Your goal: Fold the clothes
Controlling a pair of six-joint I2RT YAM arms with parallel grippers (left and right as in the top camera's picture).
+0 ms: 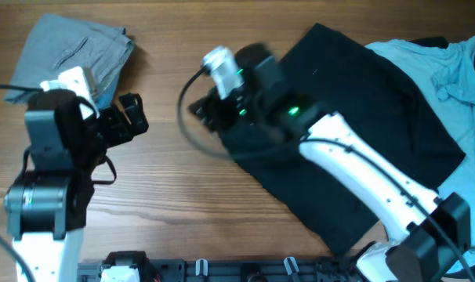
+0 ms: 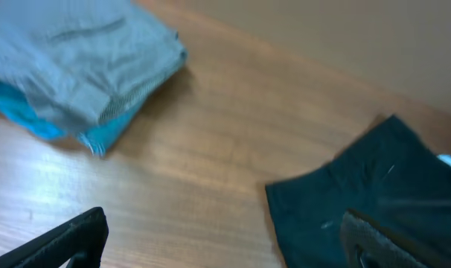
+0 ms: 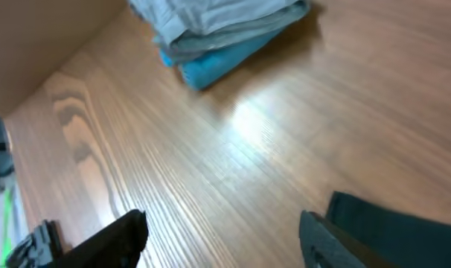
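A black garment (image 1: 355, 149) lies spread flat over the middle and right of the table. A light blue garment (image 1: 449, 78) lies crumpled at the far right, partly under it. A folded grey garment (image 1: 73, 55) on a blue one sits at the far left. My right gripper (image 1: 202, 110) is open and empty at the black garment's left edge (image 3: 389, 231). My left gripper (image 1: 132, 113) is open and empty over bare wood, between the folded stack (image 2: 69, 67) and the black garment (image 2: 344, 208).
The folded stack also shows in the right wrist view (image 3: 218, 30). Bare wooden tabletop (image 1: 167, 196) lies between the stack and the black garment. A black rail (image 1: 222, 270) runs along the table's front edge.
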